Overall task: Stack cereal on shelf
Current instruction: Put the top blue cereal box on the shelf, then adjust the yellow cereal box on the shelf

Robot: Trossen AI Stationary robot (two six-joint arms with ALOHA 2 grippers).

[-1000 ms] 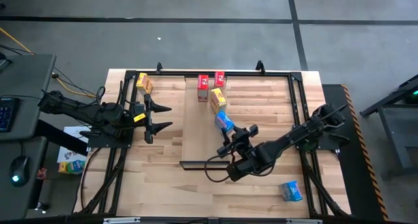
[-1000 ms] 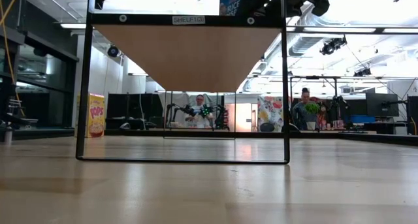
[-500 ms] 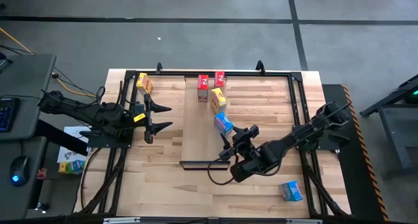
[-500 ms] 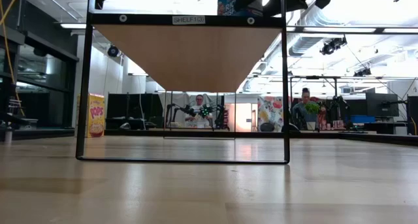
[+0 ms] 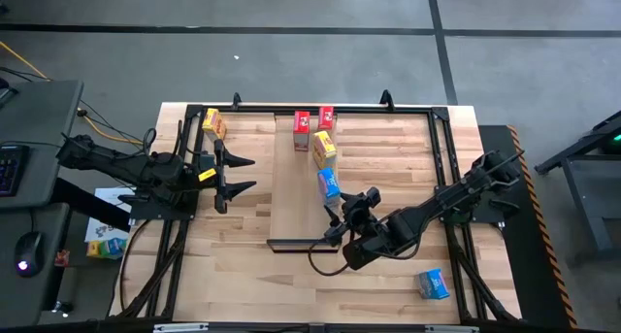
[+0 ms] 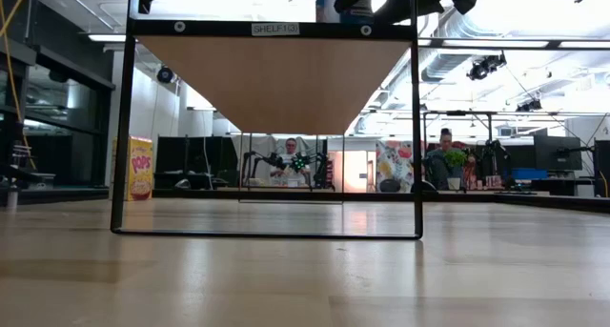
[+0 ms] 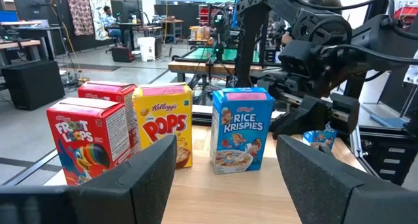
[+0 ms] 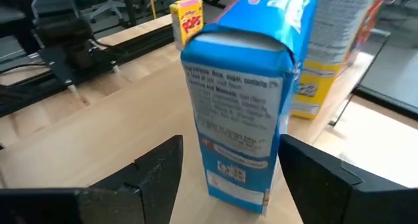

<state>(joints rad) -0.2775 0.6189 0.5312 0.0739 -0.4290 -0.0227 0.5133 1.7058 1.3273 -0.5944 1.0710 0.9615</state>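
Desk (image 5: 408, 149) carries the black frame and pale shelf (image 5: 296, 197), dark lip at its near end. Right arm reaches in from the right; right claw (image 5: 342, 213) sits just in front of the blue Rice Krispies box (image 5: 329, 183), fingers spread, box upright on the shelf between but not gripped. Left claw (image 5: 239, 175) waits open at the shelf's left side. Row on shelf: two red boxes (image 5: 303, 127) at the far end, yellow Pops box (image 5: 323, 149), then blue. Second yellow box (image 5: 213, 124) stands far left, second blue box (image 5: 433, 284) lies near right corner.
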